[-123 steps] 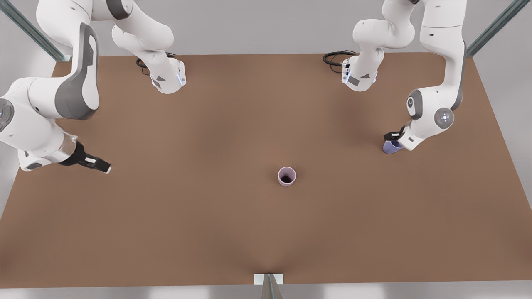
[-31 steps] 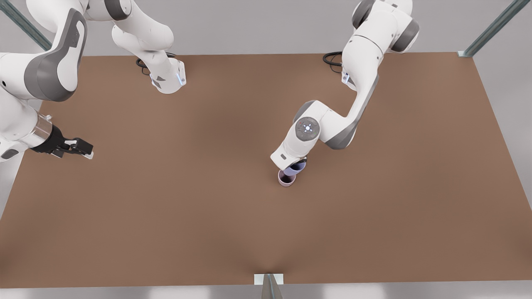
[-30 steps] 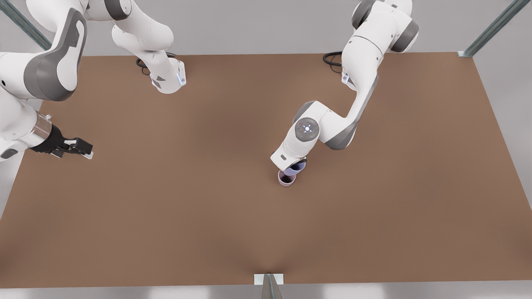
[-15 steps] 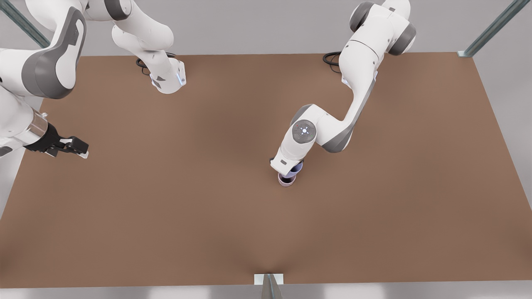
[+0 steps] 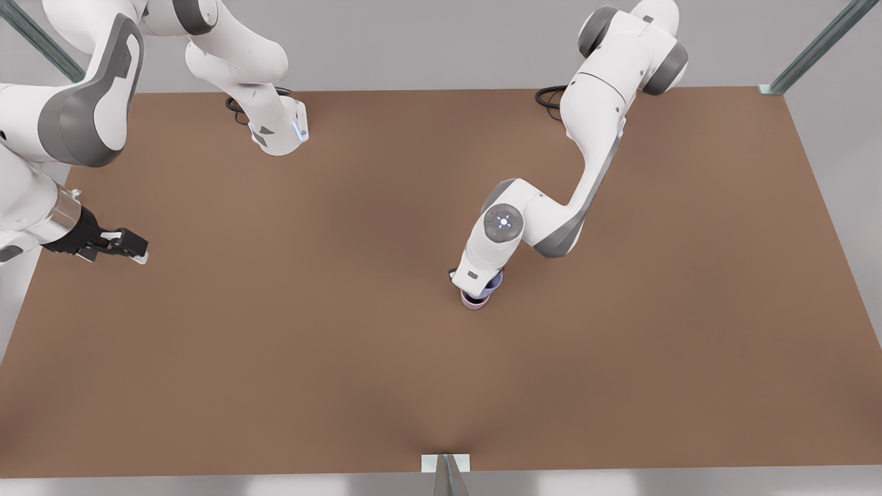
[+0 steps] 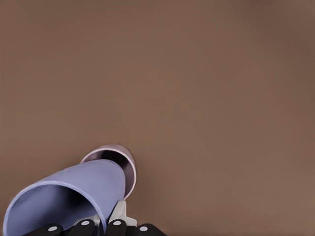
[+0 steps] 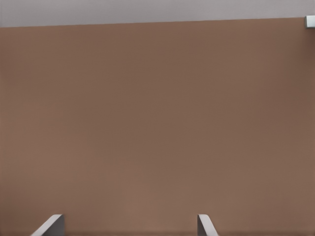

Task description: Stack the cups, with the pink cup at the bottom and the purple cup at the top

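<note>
A: The purple cup [image 6: 64, 196] is clamped by its rim in the left gripper [image 6: 101, 227], tilted, with its base sinking into the mouth of the pink cup [image 6: 125, 164]. In the front view both sit near the middle of the table [image 5: 344, 358], a little toward that view's right, the purple cup [image 5: 492, 281] above the pink cup [image 5: 474, 300].

B: Is the pink one upright?

A: Yes, it stands on the table, partly hidden under the arm's wrist.

B: And the other arm?

A: It waits at the front view's left edge, well apart from the 2 cups. The right gripper [image 5: 131, 244] holds nothing; its 2 fingers [image 7: 49, 226] stand wide apart over bare table.
</note>
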Robot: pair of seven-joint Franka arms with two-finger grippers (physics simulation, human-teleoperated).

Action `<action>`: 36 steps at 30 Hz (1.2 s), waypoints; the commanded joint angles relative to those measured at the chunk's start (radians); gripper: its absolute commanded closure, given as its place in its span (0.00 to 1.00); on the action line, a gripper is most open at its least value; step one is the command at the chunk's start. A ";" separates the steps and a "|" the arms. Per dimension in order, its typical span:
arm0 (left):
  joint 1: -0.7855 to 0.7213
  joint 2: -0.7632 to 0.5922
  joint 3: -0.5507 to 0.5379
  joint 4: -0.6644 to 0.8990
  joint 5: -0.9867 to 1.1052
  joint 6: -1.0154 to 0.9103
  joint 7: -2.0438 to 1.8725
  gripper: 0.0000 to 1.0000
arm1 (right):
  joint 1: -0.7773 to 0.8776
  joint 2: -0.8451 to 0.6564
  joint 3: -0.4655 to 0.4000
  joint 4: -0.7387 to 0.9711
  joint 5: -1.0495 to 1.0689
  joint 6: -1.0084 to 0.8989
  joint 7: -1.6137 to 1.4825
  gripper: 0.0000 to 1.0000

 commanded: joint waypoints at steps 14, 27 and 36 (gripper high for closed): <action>-0.008 0.033 0.000 -0.007 -0.002 0.019 -0.069 0.69 | 0.000 -0.003 0.000 0.000 0.000 0.000 0.001 0.00; -0.006 0.025 0.000 0.000 -0.002 0.012 -0.069 0.36 | -0.001 -0.003 -0.005 0.000 0.001 0.000 0.002 0.00; 0.009 -0.097 0.181 0.060 -0.014 -0.356 0.458 0.00 | -0.001 -0.003 -0.003 0.001 0.009 0.003 0.002 0.00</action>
